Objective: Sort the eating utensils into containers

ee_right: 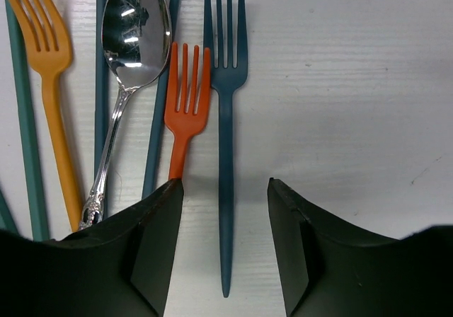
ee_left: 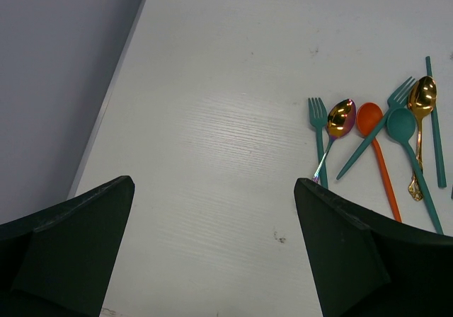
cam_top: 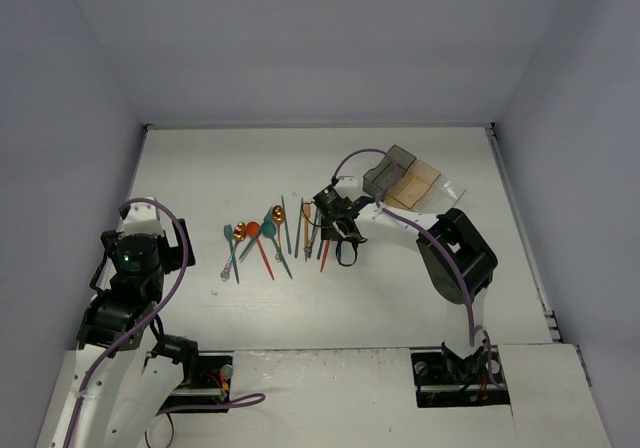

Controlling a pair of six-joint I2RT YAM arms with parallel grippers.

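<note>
The eating utensils [cam_top: 272, 236] lie spread side by side at mid-table. My right gripper [ee_right: 225, 243] is open and low over them, its fingers either side of the handle of a dark teal fork [ee_right: 226, 119] without touching it. An orange-red fork [ee_right: 185, 105], a silver spoon [ee_right: 131, 48] and a yellow-orange fork [ee_right: 49, 83] lie to its left. The containers stand at the back right: smoky grey [cam_top: 390, 168], orange-tan [cam_top: 417, 182], clear [cam_top: 443, 190]. My left gripper [ee_left: 214, 253] is open and empty over bare table, left of a teal fork [ee_left: 318, 122] and a gold spoon [ee_left: 340, 117].
The left wrist view also shows an orange spoon [ee_left: 375, 143], a teal spoon [ee_left: 405, 129] and a second gold spoon [ee_left: 423, 101]. The left wall [ee_left: 56, 83] runs close beside my left arm. White table [cam_top: 420, 278] lies between the utensils and the arm bases.
</note>
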